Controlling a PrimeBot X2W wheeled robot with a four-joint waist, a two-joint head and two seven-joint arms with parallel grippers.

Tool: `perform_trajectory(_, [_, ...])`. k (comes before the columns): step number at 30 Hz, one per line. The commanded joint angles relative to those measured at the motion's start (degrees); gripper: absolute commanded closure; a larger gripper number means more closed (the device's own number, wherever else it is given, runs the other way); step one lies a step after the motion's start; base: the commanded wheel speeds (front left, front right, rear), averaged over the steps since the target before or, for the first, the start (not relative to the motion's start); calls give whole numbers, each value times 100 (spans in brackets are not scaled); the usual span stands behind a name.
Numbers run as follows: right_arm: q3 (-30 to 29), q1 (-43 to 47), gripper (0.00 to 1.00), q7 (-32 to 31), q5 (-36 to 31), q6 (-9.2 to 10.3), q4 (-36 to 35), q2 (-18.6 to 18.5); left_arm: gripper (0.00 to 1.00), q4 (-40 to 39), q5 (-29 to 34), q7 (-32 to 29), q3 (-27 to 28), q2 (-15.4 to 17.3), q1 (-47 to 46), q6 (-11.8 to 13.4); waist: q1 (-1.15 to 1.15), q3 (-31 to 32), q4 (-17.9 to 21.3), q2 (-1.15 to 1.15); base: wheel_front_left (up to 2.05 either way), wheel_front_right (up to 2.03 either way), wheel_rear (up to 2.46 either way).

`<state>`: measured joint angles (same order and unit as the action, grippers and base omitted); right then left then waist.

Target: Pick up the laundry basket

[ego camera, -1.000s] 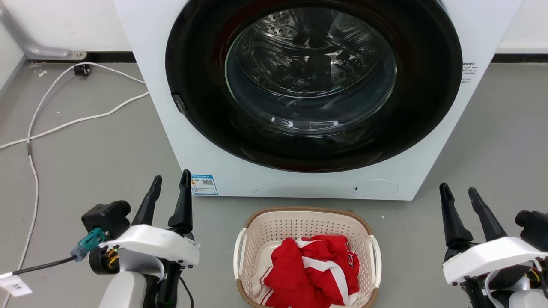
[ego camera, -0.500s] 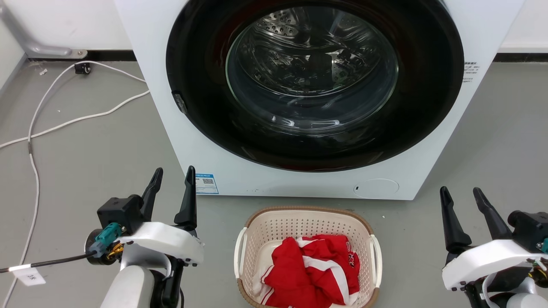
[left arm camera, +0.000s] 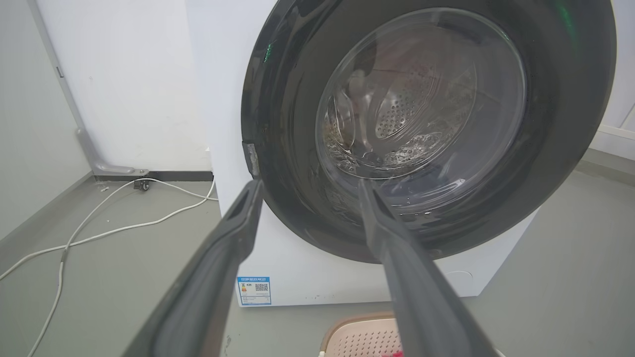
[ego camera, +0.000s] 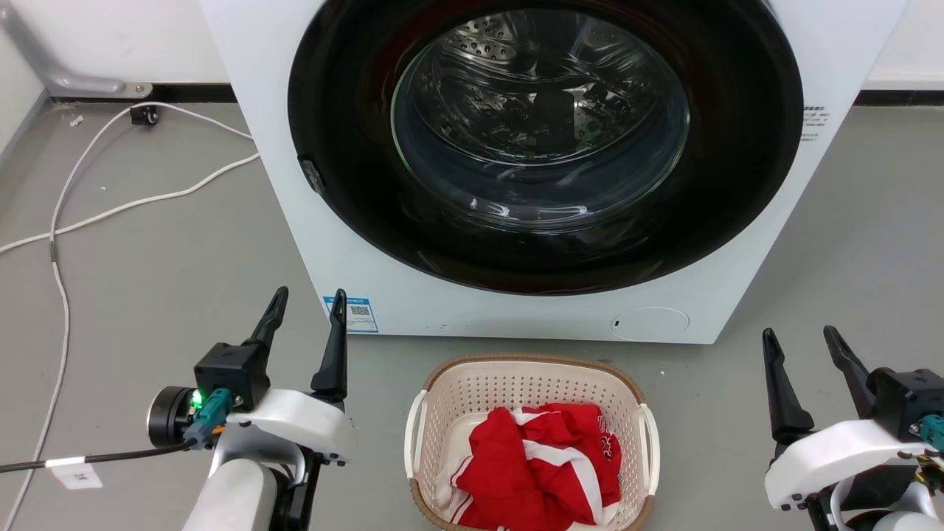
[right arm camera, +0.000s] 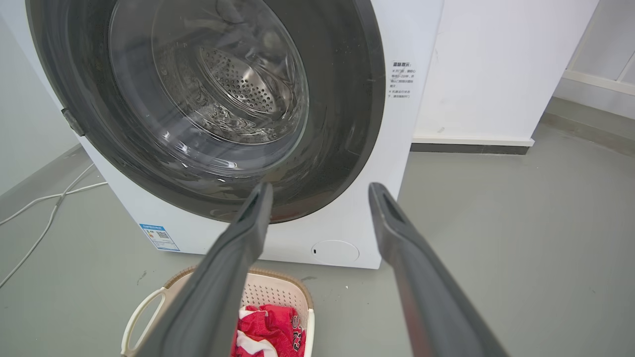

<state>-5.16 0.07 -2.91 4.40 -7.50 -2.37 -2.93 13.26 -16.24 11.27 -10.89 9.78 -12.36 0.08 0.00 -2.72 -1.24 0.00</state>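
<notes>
Machine: a white front-loading washing machine (ego camera: 516, 321) with a round dark glass door and a perforated steel drum behind the glass; it stands at the far side of the scene.
Ground: a smooth grey floor (ego camera: 162, 251) under everything.
Basket: the oval cream plastic laundry basket (ego camera: 527, 363), with perforated sides, a brown woven-look rim and white side handles, sits on the floor just before the machine's lower front, between the two grippers and touched by neither.
Contents: a crumpled red and white cloth (ego camera: 531, 464) lies inside the basket.
Left claw: the left gripper (ego camera: 310, 295) has its dark fingers spread wide with nothing between them, beside the basket.
Right claw: the right gripper (ego camera: 799, 333) is likewise spread wide and empty, further from the basket.
Wire: a thin white cable (ego camera: 110, 214) trails over the floor left of the machine.
</notes>
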Motion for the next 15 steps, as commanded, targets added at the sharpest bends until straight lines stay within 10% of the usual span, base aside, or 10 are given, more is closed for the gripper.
perform_trajectory(1, [-21, 48, 0, 17, -109, 2, -85, 3, 0, -11, 109, 35, -31, 22, -143, 32, 0, 0, -2, 0, 0, 0, 0])
perform_trajectory(15, [-49, 238, 0, -51, -568, 2, -355, 6, 0, 99, 507, 203, -100, -4, -91, 73, 0, -12, -27, 0, 0, 0, 0])
